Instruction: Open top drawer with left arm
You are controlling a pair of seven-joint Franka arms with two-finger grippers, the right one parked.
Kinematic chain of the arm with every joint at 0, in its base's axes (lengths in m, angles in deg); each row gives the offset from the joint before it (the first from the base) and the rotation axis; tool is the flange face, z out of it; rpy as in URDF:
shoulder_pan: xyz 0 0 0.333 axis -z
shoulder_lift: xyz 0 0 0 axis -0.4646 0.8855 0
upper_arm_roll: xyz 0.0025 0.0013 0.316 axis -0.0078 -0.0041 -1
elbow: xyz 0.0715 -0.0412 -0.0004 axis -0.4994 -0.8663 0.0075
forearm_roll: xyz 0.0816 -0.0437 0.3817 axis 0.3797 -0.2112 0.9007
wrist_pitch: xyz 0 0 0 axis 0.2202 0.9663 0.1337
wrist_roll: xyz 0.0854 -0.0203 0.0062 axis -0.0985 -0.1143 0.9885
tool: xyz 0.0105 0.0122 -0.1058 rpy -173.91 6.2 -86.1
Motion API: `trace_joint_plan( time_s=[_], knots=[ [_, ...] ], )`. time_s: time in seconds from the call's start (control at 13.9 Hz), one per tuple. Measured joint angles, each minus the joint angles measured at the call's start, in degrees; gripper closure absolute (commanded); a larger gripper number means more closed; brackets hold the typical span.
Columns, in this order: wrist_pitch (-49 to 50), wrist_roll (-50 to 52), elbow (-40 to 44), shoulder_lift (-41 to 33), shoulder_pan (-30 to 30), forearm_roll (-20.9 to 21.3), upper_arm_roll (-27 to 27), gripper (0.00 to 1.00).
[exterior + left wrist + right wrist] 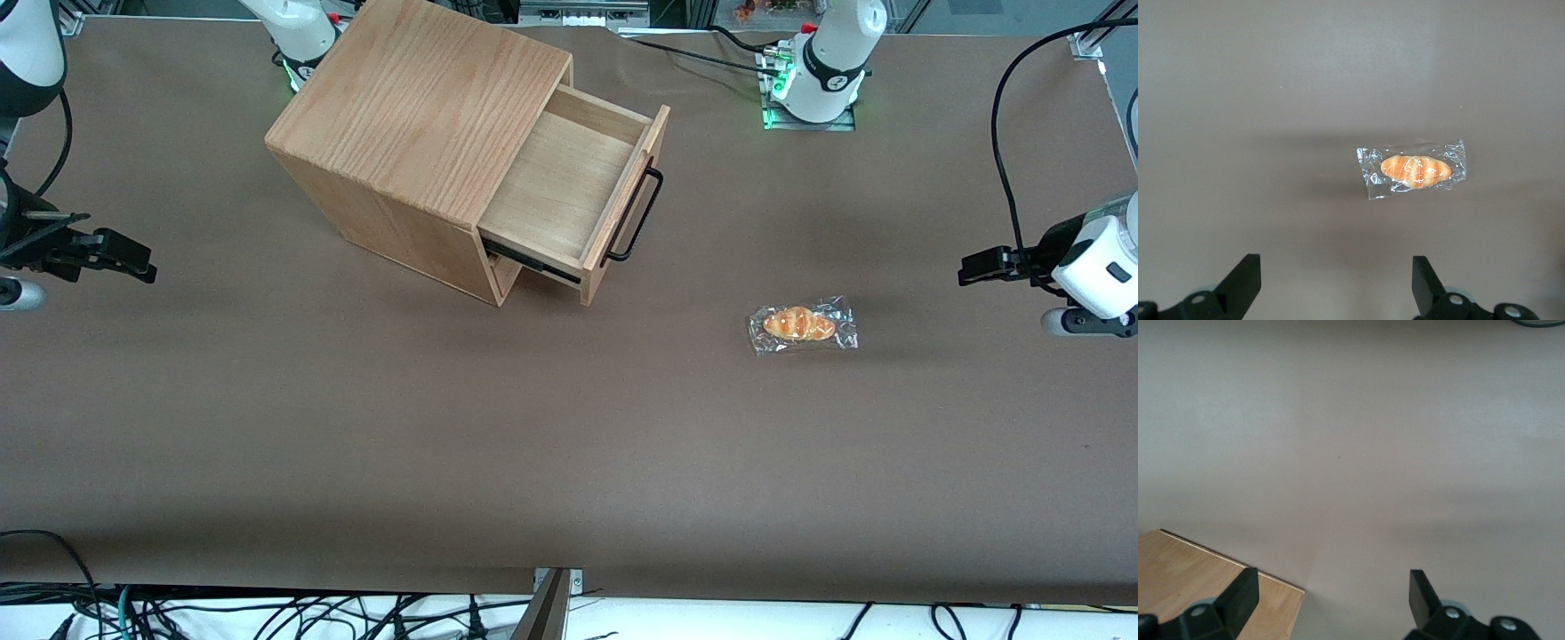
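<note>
The top drawer (560, 178) stands pulled far out of the oak cabinet (418, 98), with its pale floor showing and nothing in it. Its black bar handle (633, 218) runs across the drawer's front. My left arm's gripper (971, 267) hangs above the table at the working arm's end, well away from the handle. In the left wrist view the gripper (1336, 267) is open and empty, with its two dark fingertips (1245, 277) wide apart over bare table.
A bread roll in a clear wrapper (803, 325) lies on the brown table (356, 427), between the drawer's front and my gripper and nearer to the front camera than the drawer. It also shows in the left wrist view (1415, 171).
</note>
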Motion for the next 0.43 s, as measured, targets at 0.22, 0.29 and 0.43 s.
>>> trace_joint_plan(
  time_s=[0.22,0.29,0.43],
  knots=[
    [-1.2,0.0,-0.1,0.1,0.0,0.0,0.0,0.0],
    [-1.4,0.0,-0.1,0.1,0.0,0.0,0.0,0.0],
    [-1.9,0.0,-0.2,0.3,0.0,0.0,0.0,0.0]
  ],
)
